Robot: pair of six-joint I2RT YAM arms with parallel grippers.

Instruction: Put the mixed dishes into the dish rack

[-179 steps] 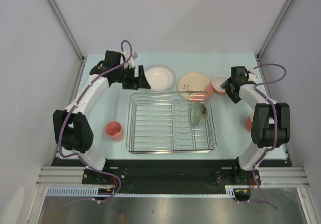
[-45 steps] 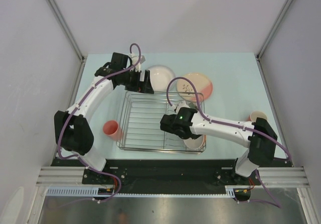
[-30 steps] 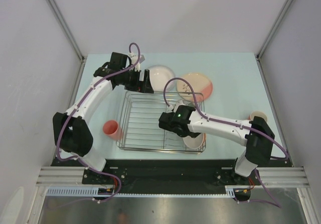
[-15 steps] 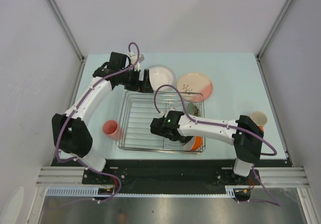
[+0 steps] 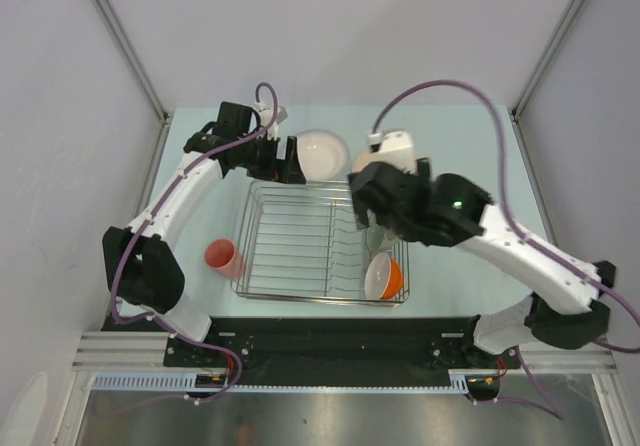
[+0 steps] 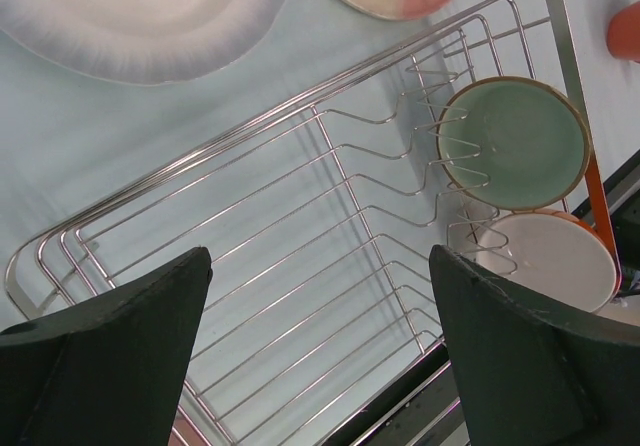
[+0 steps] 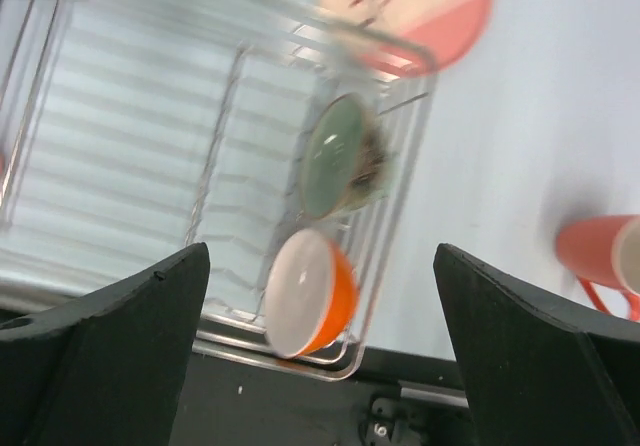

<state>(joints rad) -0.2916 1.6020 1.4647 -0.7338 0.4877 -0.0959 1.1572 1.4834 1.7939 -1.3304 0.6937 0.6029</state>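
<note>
Nearest, in the lower right corner of the dish rack [image 5: 300, 241], the orange bowl [image 5: 383, 277] stands on edge with the pale green bowl [image 6: 512, 144] slotted just behind it, so two pieces are loaded. A coral cup [image 5: 224, 259] waits on the surface [image 5: 440, 281] left of the rack, a second cup [image 7: 600, 251] to its right. Beyond the far rim lie the white plate [image 5: 322, 153] and the pink-edged plate [image 7: 405, 6]. The right pincer [image 7: 322, 251] and left pincer [image 6: 320, 256] both gape wide and empty.
</note>
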